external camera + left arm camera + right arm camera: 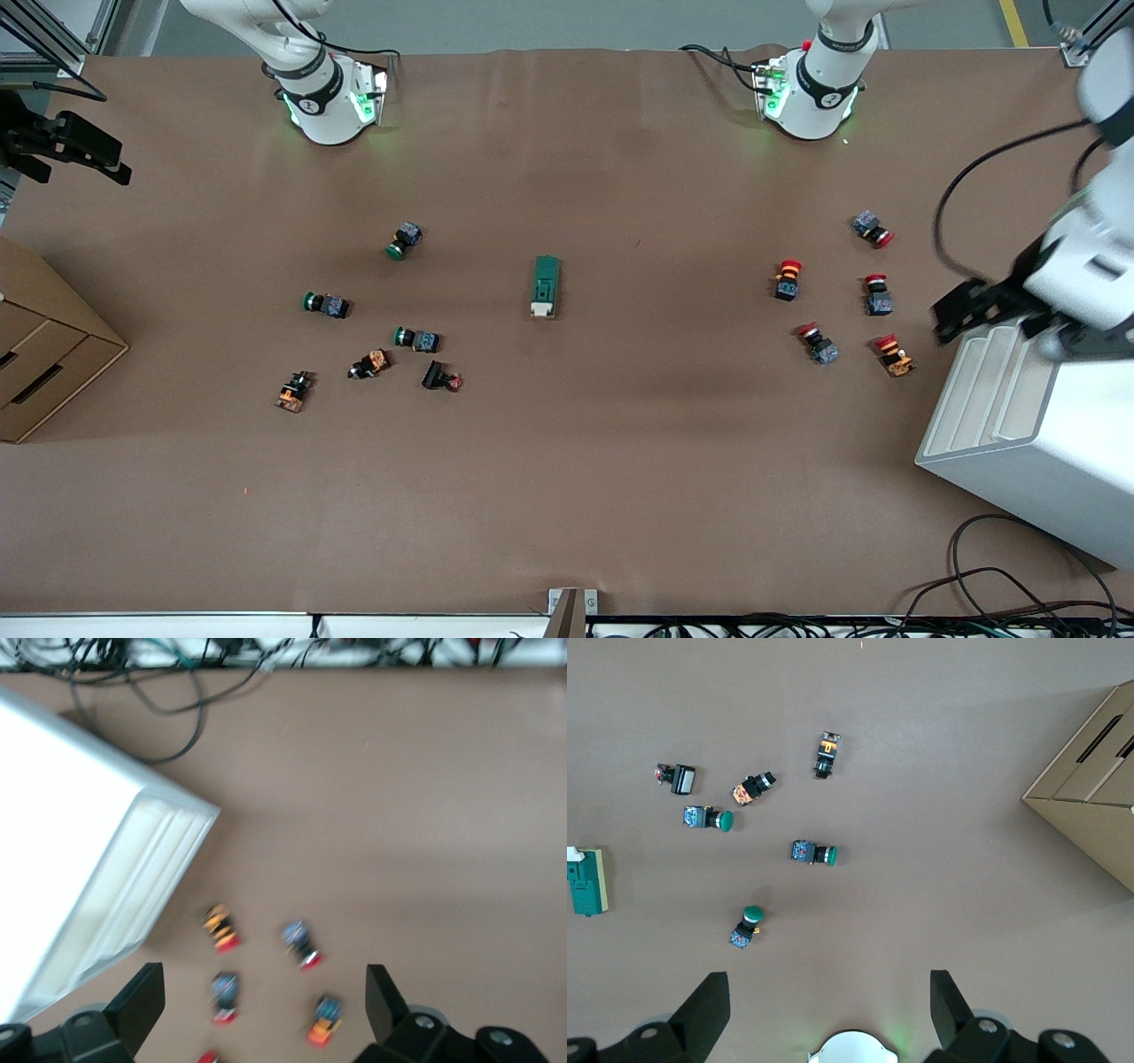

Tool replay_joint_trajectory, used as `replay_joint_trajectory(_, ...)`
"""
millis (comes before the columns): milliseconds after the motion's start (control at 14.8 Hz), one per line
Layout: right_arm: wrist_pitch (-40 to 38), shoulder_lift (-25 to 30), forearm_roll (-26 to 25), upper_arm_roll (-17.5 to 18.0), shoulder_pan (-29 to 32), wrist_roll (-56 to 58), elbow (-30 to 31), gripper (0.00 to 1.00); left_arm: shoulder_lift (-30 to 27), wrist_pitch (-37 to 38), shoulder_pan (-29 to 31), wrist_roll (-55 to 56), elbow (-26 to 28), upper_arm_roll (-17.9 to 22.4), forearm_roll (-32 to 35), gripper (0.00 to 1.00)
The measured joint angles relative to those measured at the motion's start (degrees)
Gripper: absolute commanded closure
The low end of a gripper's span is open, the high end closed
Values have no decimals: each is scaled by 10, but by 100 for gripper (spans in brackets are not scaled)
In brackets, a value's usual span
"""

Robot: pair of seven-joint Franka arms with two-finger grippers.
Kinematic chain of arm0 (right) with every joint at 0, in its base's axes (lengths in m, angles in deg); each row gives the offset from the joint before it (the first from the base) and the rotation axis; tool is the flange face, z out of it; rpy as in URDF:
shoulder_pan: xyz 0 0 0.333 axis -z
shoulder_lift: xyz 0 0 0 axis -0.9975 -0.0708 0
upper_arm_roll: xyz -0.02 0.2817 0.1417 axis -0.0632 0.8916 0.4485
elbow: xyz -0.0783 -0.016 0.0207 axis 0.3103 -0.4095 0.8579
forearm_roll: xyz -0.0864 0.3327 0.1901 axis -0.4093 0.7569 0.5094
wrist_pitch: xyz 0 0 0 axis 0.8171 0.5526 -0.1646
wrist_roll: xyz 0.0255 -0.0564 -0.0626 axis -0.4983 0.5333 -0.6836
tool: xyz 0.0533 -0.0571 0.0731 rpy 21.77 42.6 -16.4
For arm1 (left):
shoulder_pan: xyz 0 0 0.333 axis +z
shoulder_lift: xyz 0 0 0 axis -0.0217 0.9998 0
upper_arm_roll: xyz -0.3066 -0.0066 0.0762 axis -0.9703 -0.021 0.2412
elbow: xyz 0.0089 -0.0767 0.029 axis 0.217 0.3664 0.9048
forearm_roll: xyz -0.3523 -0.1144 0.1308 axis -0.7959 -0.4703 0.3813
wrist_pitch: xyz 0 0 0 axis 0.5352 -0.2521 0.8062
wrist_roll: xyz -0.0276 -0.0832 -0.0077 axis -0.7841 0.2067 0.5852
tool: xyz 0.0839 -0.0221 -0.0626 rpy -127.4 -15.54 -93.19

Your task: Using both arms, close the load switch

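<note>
The load switch [545, 286], a dark-green block with a whitish lever end turned toward the front camera, lies on the brown table [620, 461] midway between the two arms. It also shows at the edge of the right wrist view [586, 881]. My left gripper [952, 315] hangs open and empty, high over the red push buttons at the left arm's end, beside the white case; in its wrist view [264, 979] nothing sits between the fingers. My right gripper [828, 988] is open and empty, high above the table near its own base [852, 1050]. Neither gripper touches the switch.
Green and orange push buttons [406, 240] are scattered toward the right arm's end. Red ones [788, 279] lie toward the left arm's end. A cardboard box [44, 346] stands at the right arm's end, a white case [1019, 416] at the left arm's. Cables [1001, 576] trail near the front edge.
</note>
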Motion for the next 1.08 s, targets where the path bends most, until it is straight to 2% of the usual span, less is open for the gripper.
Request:
replay_joint_trajectory(135, 0, 0, 0, 0, 0, 0, 0, 0, -44, 55, -37, -55, 12, 78, -25, 0)
replay_joint_trajectory(271, 0, 0, 0, 1, 0, 0, 1, 0, -79, 78, -45, -72, 40, 111, -43, 0)
replay_joint_trajectory(676, 2, 0, 0, 0, 0, 2, 1, 0, -126, 63, -49, -73, 107, 118, -47, 0)
replay_joint_trajectory(1082, 2, 0, 0, -2, 0, 14, 1, 0, -142, 59, -52, -73, 120, 98, -49, 0)
